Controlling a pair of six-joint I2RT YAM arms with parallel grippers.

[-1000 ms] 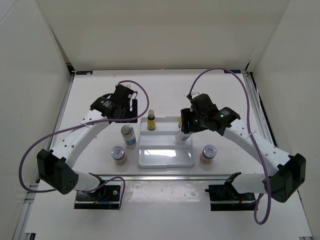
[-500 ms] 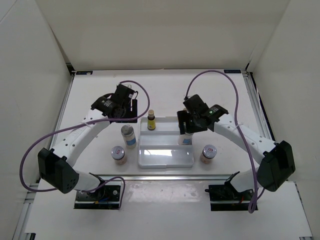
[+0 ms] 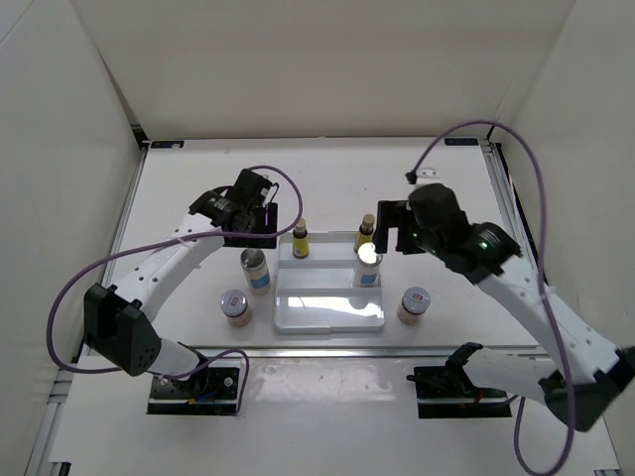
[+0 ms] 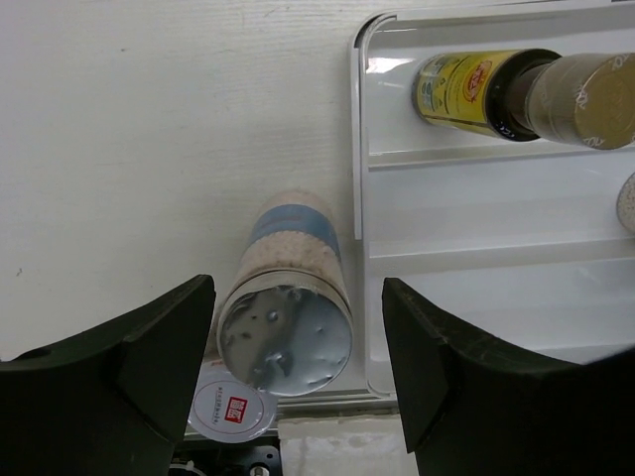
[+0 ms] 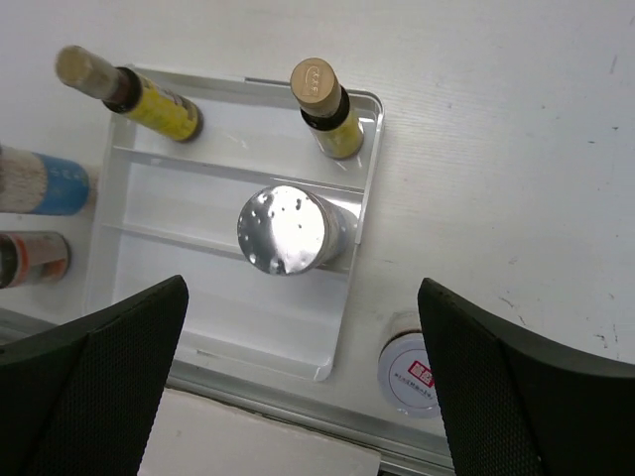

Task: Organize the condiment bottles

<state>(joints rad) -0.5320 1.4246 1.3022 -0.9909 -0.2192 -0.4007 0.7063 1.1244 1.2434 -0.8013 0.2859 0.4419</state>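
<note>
My left pincer (image 4: 298, 290) hangs open, empty, over the upright white silver-capped bottle (image 4: 286, 337), lower centre, on the desk (image 4: 119, 119) just left of the white stepped plastic tray (image 4: 466, 288). Its long axis points up between the fingers (image 4: 119, 357); left arm nearest. Right pincer (image 5: 303, 288) gapes wide, empty.

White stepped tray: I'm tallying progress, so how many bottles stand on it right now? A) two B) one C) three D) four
C: the left amber bottle and the right amber bottle stand on the back step of the tray, and a silver-capped white bottle stands on its middle step.
</note>
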